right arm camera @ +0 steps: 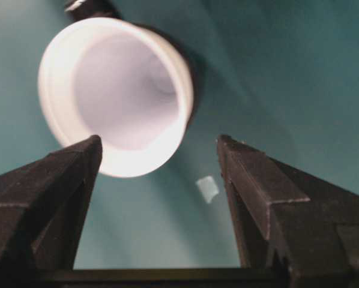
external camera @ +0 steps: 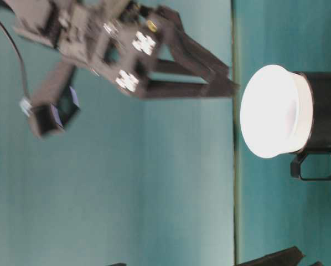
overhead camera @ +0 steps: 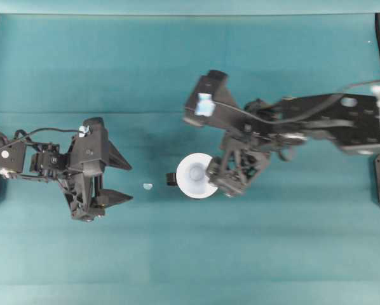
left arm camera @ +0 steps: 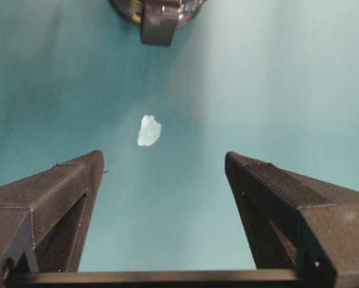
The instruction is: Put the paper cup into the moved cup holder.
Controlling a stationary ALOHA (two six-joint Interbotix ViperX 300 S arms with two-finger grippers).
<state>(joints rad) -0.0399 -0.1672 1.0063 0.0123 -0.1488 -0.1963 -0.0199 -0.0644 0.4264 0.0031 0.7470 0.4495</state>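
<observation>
The paper cup [overhead camera: 197,175] sits nested in the cup holder [external camera: 324,113], mouth facing straight up, its long axis vertical and its white rim standing proud of the glossy black wall beneath. In the overhead view the holder's stubby handle [overhead camera: 171,179] pokes out on the side of the cup that faces the left hand [overhead camera: 121,180], and the table-level view shows that same looped handle jutting from the black body just below the white rim. The right hand [overhead camera: 210,175] is right beside the cup, on the side away from the handle, its fingers spread and grasping nothing; through the right wrist camera the two dark fingers stand apart with teal worktop [overhead camera: 190,254] between them, the cup's open mouth above the left one and clear of both. Across from the cup, well apart from it, the left hand is released too, fingers splayed wide and pointing toward the cup with nothing in them. Between that left hand and the holder's handle lies a small pale scrap [overhead camera: 147,186] on the worktop, nearer the cup than the hand, and touching neither.
</observation>
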